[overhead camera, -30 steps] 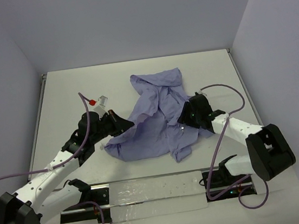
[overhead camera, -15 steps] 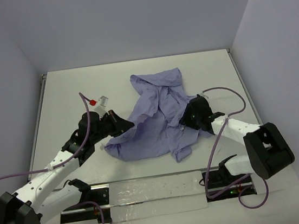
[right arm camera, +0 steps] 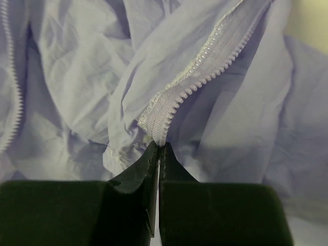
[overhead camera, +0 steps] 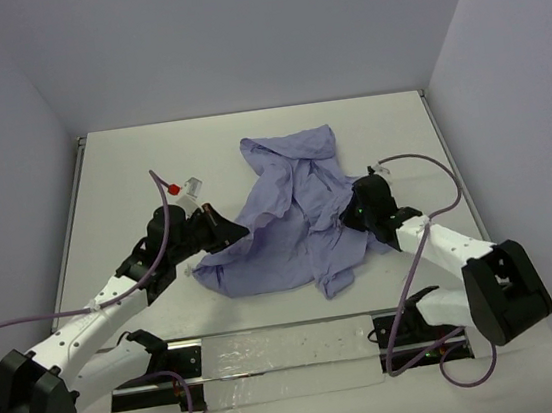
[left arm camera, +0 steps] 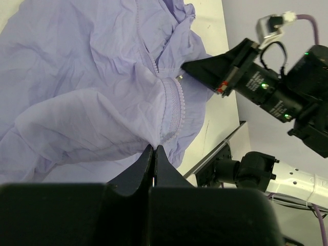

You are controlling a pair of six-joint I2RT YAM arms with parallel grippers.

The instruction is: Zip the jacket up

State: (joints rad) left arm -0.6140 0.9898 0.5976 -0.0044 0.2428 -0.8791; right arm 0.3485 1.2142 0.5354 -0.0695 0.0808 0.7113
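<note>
Jacket (overhead camera: 293, 219) lies crumpled at mid-worktop (overhead camera: 150, 162). My left fingers (left arm camera: 141, 169) are pinched tight on a fold beside its zipper; my right fingers (right arm camera: 141, 169) clamp the zipper tape's end.

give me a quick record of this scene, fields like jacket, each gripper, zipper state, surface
jacket: lavender, crumpled, lying on the table between the two arms
left gripper: fingers shut, pinching the jacket's edge at the end of a zipper row
right gripper: fingers shut on the fabric at the end of another zipper row
zipper teeth: white, the rows lie apart, not joined
task state: jacket not yet zipped
table: white, walled on three sides
</note>
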